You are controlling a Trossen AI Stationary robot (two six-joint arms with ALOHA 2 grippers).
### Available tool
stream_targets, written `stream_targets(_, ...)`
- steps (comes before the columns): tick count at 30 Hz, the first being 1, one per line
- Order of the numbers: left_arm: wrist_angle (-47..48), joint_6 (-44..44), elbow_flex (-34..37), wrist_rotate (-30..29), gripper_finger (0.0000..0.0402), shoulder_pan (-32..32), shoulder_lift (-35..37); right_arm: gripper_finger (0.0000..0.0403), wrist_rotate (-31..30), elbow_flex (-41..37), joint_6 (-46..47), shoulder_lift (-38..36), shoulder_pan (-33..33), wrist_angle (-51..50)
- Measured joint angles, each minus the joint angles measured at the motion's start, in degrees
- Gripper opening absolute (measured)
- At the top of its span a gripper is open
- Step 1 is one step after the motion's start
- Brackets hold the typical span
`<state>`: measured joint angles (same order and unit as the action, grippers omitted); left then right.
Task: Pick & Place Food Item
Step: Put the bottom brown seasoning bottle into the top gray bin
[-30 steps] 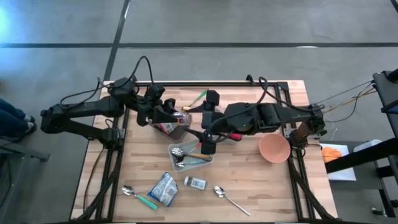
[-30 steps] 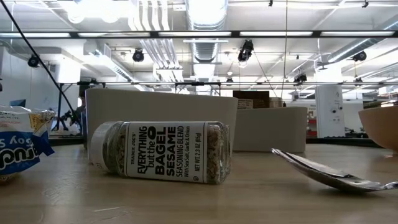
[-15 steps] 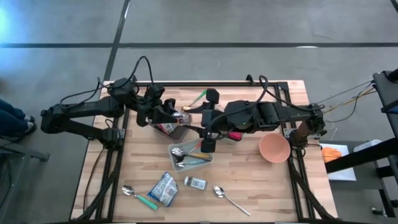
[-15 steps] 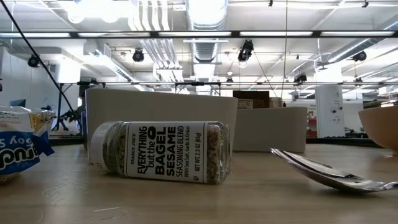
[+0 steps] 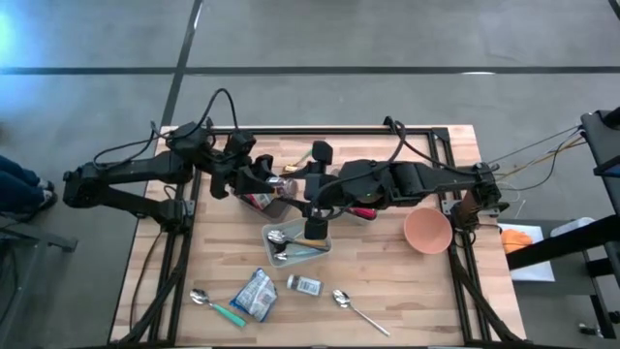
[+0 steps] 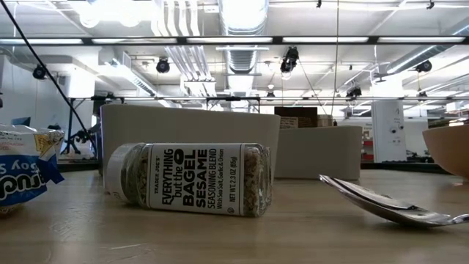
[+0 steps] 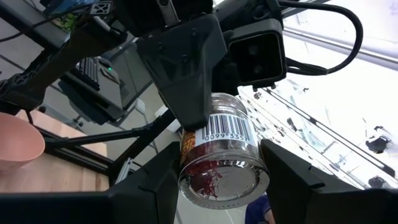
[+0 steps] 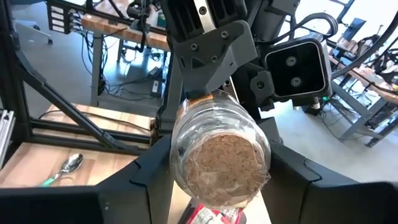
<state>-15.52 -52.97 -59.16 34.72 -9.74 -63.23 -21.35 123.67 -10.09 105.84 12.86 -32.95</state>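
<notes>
A clear spice jar [image 5: 282,181] with a barcode label and reddish-brown contents hangs level above the table's far middle, between my two grippers. My left gripper [image 5: 266,180] comes at it from the table's left and is shut on it. My right gripper [image 5: 298,184] comes from the right and is still part open around its other end. In the left wrist view the jar [image 7: 217,155] shows one round end. In the right wrist view the jar [image 8: 217,155] shows the other, brown end. My left gripper pinches the jar's curved sides [image 7: 186,171] between its two fingers at the jar's left end. The fingers come level from the table's left and lie along the jar. The jar lies level, lifted clear of the table. My right gripper has the jar's curved sides [image 8: 180,158] between its two fingers at the right end, not yet shut on them. The fingers come about level from the table's right and lie along the jar, facing the left gripper.
Below the jar lies a red-and-white packet [image 5: 258,199]. A tray [image 5: 327,244] with spoons sits mid-table and a pink bowl [image 5: 426,231] to the right. Near the front edge lie a snack bag [image 5: 254,294], a seasoning bottle [image 6: 190,180] on its side and two spoons [image 5: 351,303] [image 5: 200,297].
My right gripper has gone a little toward the table's left, up to the jar that my left gripper holds. The jar and my left gripper have kept still.
</notes>
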Motion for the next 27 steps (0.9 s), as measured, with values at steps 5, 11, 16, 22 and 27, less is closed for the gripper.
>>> stream_targets(5,-0.1,0.0,0.0,0.0,0.0177,0.0,0.0,0.0179,0.2,0.1,0.0,-0.3,0.0,0.1)
stream_targets(11,-0.1,0.0,-0.1,-0.4,0.0177,0.0,0.0,0.0215,0.9,0.5,1.3,-0.8,0.0,-0.8)
stream_targets(16,0.1,0.0,-0.1,-0.5,0.0177,-0.1,0.0,0.0295,1.3,0.6,3.7,-1.0,0.1,-2.4)
stream_targets(22,0.1,0.0,-0.1,-0.3,0.0177,-0.1,0.0,0.0310,1.2,0.7,3.7,-1.1,0.4,-2.8)
stream_targets(27,0.1,0.1,-0.1,0.2,0.0177,-0.1,0.0,0.0279,1.0,1.2,3.7,-1.1,0.5,-2.9)
